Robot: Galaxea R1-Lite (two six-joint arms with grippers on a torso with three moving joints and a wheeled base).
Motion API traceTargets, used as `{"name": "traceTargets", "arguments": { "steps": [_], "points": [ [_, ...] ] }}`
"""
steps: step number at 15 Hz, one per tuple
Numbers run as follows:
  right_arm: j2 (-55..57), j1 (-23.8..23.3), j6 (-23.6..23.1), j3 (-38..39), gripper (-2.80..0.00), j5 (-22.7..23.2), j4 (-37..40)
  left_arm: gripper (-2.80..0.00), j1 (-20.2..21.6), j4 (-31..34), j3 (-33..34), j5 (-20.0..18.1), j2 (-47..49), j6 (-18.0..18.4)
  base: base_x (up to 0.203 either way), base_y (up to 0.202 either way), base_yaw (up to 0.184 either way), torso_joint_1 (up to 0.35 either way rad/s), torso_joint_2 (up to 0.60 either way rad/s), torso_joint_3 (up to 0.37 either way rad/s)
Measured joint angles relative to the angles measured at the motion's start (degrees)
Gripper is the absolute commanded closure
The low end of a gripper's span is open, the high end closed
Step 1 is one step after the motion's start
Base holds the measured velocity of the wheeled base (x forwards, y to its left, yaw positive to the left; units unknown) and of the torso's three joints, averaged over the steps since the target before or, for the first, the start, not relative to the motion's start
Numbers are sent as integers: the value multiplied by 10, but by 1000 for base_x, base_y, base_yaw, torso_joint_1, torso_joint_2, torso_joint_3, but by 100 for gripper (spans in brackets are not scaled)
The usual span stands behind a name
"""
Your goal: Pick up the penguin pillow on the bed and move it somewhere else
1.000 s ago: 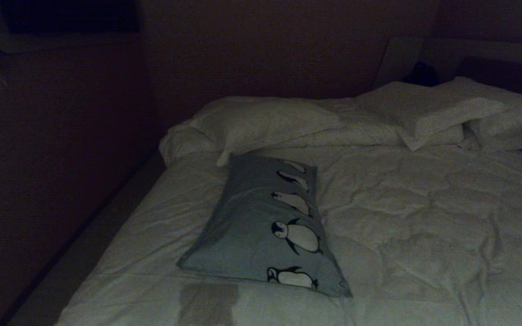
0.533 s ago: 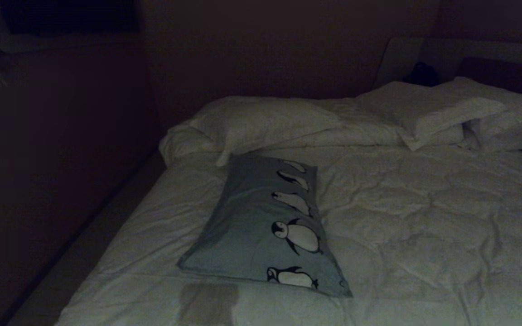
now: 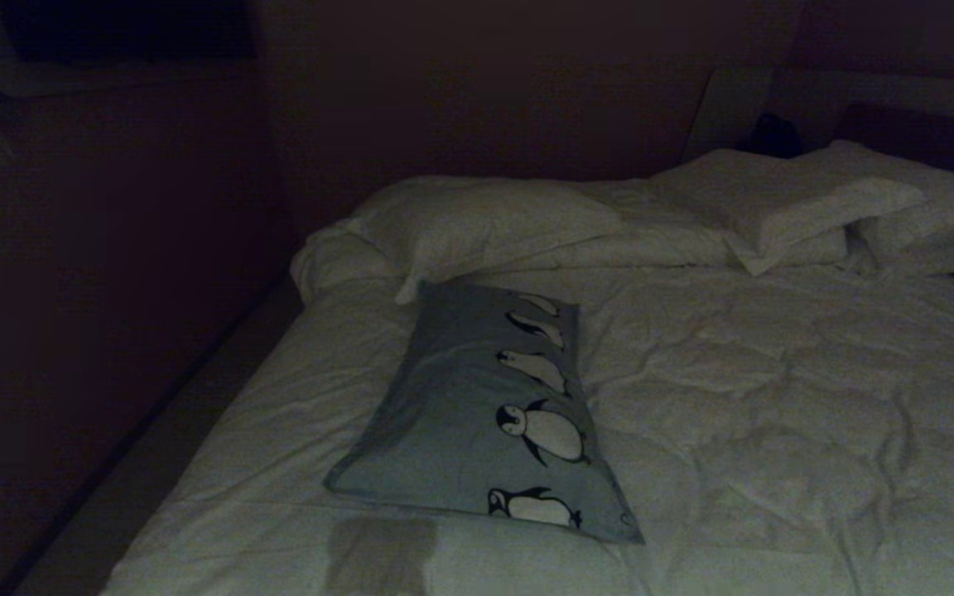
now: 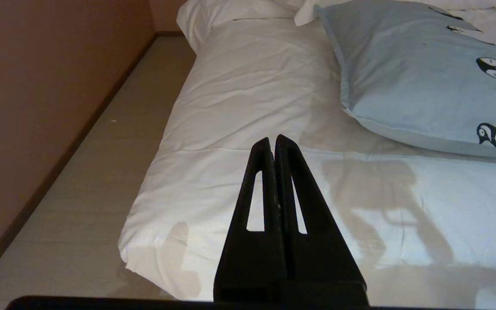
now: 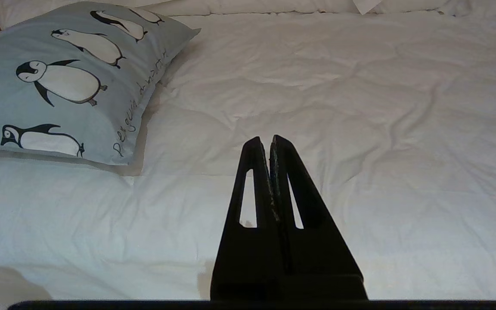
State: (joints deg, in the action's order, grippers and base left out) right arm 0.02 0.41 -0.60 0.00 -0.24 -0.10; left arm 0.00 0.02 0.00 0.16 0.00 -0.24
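On the bed (image 3: 775,397), in the head view, the pillow (image 3: 460,414) lies flat and lengthwise on the white duvet, its row of penguins along the edge nearer the bed's middle, its far end touching a white pillow (image 3: 477,223) at the headboard. More white pillows (image 3: 816,207) are stacked further along the headboard, well apart from the penguin one. No arm shows here, and nothing in the scene is a container.

In the left wrist view, the left gripper (image 4: 272,140) hangs above the bed's near corner, jaws pressed together, empty. The pillow (image 4: 403,77) lies beyond the tips, near but untouched; bare floor (image 4: 114,129) runs beside the bed.

In the right wrist view, the right gripper (image 5: 264,140) hovers over open duvet, jaws together and holding nothing. The pillow (image 5: 58,77) sits off to one side, apart from it.

Likely risks: shut jaws would only push the soft pillow, so they must part first. A pinch taken too deep could gather the duvet with the cover. A grip on one corner may let the long pillow sag, drag, or slip toward the floor.
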Motion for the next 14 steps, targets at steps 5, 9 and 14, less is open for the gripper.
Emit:
{"name": "traceTargets", "arguments": {
  "steps": [5, 9, 14],
  "points": [
    [0, 0, -4, 0, 0, 0, 0, 0, 0, 0, 0, 0, 0, 0, 0, 0, 0, 0, 0, 0],
    [0, 0, 5, 0, 0, 0, 0, 0, 0, 0, 0, 0, 0, 0, 0, 0, 0, 0, 0, 0],
    [0, 0, 8, 0, 0, 0, -1, 0, 0, 0, 0, 0, 0, 0, 0, 0, 0, 0, 0, 0]
  ]
}}
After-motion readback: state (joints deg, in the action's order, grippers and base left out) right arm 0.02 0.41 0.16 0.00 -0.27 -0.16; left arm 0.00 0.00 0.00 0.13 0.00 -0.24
